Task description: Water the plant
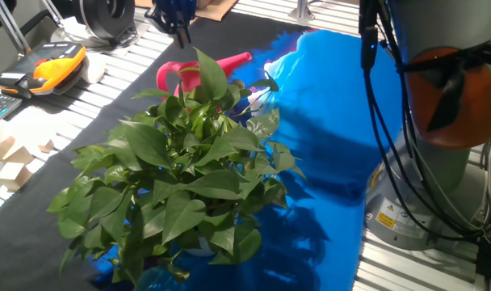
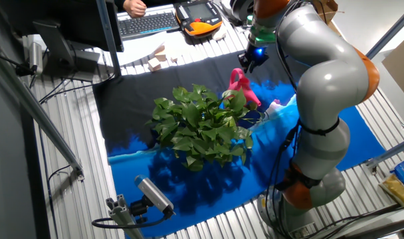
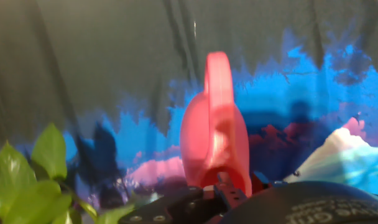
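The plant (image 1: 181, 162) is a wide bush of glossy green leaves on the blue and black cloth; it also shows in the other fixed view (image 2: 202, 123), and a few leaves show at the lower left of the hand view (image 3: 27, 186). A pink watering can (image 1: 185, 74) stands upright just behind it, spout (image 1: 233, 61) pointing right; it also shows in the other fixed view (image 2: 240, 86). My gripper (image 1: 177, 24) hangs above the can's handle (image 3: 217, 81), apart from it and holding nothing. Its fingers look parted. It also shows in the other fixed view (image 2: 248, 63).
An orange and black pendant (image 1: 56, 69) and a keyboard lie at the table's far left edge, with small wooden blocks (image 1: 11, 162) nearby. The arm's base (image 1: 423, 194) and cables stand at the right. A camera on a mount (image 2: 152, 196) sits at the front of the other fixed view.
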Controlling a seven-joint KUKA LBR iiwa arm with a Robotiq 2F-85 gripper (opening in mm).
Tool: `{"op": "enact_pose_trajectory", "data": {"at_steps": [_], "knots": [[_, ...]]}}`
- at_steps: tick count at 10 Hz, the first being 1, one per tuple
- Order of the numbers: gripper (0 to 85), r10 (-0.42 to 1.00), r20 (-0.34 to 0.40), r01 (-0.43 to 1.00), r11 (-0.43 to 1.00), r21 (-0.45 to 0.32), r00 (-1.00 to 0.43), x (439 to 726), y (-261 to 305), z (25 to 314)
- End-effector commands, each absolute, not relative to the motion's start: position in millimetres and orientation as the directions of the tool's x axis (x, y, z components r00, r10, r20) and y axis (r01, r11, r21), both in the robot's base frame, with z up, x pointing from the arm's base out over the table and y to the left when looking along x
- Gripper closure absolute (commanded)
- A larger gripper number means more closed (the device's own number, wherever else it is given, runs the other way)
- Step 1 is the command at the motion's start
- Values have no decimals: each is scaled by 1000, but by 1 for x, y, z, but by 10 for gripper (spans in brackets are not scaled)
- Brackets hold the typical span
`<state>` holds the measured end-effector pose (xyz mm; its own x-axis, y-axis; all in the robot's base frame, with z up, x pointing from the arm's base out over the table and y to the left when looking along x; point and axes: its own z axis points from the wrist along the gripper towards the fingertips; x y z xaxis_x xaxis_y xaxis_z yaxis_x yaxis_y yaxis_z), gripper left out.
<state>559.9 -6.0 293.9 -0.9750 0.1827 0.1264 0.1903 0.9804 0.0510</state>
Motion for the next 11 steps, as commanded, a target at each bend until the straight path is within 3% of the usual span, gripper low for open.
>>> {"op": "enact_pose_trajectory", "data": {"at_steps": [1,11], "knots": [[0,193,120,201,978,58,-974,562,-6,293],[0,193,122,205,974,99,-974,587,-1,270]]}}
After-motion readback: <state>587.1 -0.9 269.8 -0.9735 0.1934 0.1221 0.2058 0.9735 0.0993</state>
